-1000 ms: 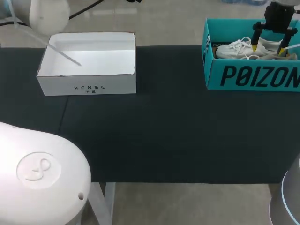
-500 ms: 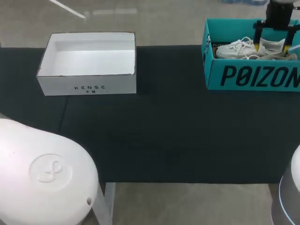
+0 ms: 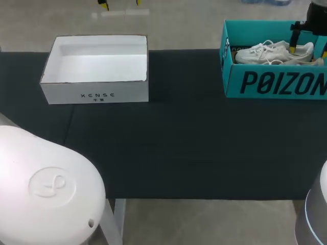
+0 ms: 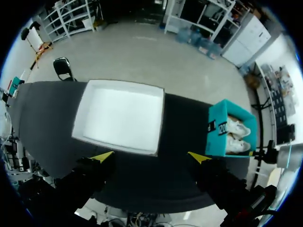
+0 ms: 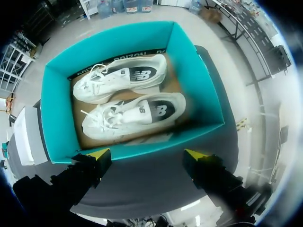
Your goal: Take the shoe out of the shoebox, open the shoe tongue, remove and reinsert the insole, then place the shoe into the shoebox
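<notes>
A teal shoebox (image 3: 276, 82) stands open at the table's far right. Two white sneakers (image 3: 273, 51) sit upright inside it; in the right wrist view they are the farther sneaker (image 5: 120, 78) and the nearer sneaker (image 5: 132, 116), within the teal walls (image 5: 199, 80). My right gripper (image 3: 309, 50) hangs open above the box's right end, touching neither shoe; it shows open as the right gripper (image 5: 147, 154) over the box's near wall. My left gripper (image 4: 150, 157) is open and empty, high over the table, with its yellow tips at the far edge of the head view as the left gripper (image 3: 120, 2).
An open, empty white box (image 3: 97, 66) sits at the table's far left, also seen as the white box (image 4: 120, 116) ahead of the left gripper. Dark table surface (image 3: 179, 143) stretches between the two boxes. A large white arm joint (image 3: 46, 189) fills the near left corner.
My right gripper rose out of the shoebox and shifted right, still open and empty. My left arm swung away from over the white box; now only its yellow tips show.
</notes>
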`<state>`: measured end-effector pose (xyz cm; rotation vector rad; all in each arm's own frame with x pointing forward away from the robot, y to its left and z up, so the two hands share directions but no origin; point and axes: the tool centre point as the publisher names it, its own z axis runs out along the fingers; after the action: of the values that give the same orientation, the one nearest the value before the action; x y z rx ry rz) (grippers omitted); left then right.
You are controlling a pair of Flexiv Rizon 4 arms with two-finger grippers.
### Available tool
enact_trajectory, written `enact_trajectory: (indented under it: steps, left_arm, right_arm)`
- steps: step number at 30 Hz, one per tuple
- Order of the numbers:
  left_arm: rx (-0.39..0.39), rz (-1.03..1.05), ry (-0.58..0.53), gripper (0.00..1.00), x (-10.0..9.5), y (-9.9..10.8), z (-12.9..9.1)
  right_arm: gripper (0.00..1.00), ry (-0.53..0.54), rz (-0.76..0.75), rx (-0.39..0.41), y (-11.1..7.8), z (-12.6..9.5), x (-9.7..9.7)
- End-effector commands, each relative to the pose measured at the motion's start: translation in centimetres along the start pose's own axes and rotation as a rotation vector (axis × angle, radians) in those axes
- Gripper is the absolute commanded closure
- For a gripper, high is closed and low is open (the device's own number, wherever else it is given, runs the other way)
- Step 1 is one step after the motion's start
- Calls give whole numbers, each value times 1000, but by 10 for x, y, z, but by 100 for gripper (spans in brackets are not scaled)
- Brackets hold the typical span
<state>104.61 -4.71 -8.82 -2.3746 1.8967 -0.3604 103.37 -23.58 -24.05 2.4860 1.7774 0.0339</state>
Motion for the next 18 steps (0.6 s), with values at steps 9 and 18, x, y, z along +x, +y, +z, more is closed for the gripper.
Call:
enact_trajectory:
  steps: [9,18]
  left_arm:
    - [-218,-356,42,0,-32,27,63]
    - [-308,31,106,0,-61,44,62]
  right_arm:
    - [0,-23,-94,5,7,-8,-20]
    - [0,-73,-159,92,-3,12,-31]
